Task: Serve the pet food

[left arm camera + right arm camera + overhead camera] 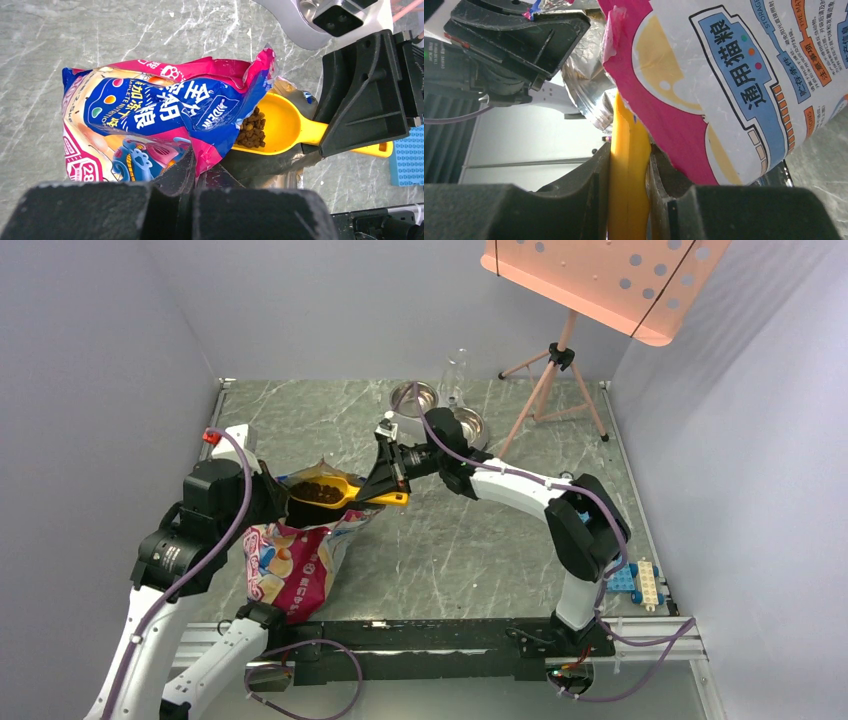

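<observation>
The pet food is a heap of dark-brown kibble lying in the bowl of a yellow scoop at the mouth of the pink-and-blue bag. In the top view, the loaded scoop hovers over the bag's open top. My right gripper is shut on the scoop's handle, coming in from the right. My left gripper is shut on the bag's pink rim and holds the opening up. The bag's lower part rests on the table.
Two steel bowls stand behind the right gripper, with a clear bottle between them. A tripod stand with a pink perforated board is at the back right. Blue and white toy blocks lie near the right arm's base.
</observation>
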Controlling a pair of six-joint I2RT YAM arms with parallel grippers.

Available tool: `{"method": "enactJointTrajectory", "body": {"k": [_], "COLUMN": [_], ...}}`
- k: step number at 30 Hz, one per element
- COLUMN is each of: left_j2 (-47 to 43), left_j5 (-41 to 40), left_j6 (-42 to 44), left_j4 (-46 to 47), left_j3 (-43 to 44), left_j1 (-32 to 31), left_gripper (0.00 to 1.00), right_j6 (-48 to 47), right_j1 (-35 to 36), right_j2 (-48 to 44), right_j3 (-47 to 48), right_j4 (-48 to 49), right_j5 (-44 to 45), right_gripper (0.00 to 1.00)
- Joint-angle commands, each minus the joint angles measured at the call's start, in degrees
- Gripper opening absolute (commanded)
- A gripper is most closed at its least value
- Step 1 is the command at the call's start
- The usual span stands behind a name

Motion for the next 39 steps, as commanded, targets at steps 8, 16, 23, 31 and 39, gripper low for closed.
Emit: {"method": "enactJointTrajectory", "body": {"k": [8, 16, 23, 31, 39], "left_j2": [-3.5, -0.7, -1.2, -1.7, -3.5], "left_j5": [1.3, 5.0, 4.8, 4.5, 3.0], "left_j6": [0.4, -0.9, -1.2, -2.7, -3.3], "left_j4": [6.5, 6.9, 7.3, 8.2, 7.8], "left_j3": [0.5, 1.1, 0.8, 0.5, -0.4], "left_j1": [-0.3, -0.3, -0.3, -0.3, -0.3], "left_gripper": [0.00, 0.00, 0.00, 0.00, 0.00], "right_j6": [-34.0, -25.7, 9.4, 10.5, 16.8], "right_j1": [-1.3, -2.8, -2.3, -1.6, -0.4], "right_j2": [1.6, -3.9, -5.5, -5.6, -5.5], "right_j3": [17.5, 9.1, -5.3, -9.9, -14.5], "right_j4": [-43.8, -28.9, 22.2, 26.2, 36.0], "right_j5": [8.9, -0.7, -4.9, -2.0, 0.7], "right_gripper": [0.00, 0.00, 0.00, 0.00, 0.00]}}
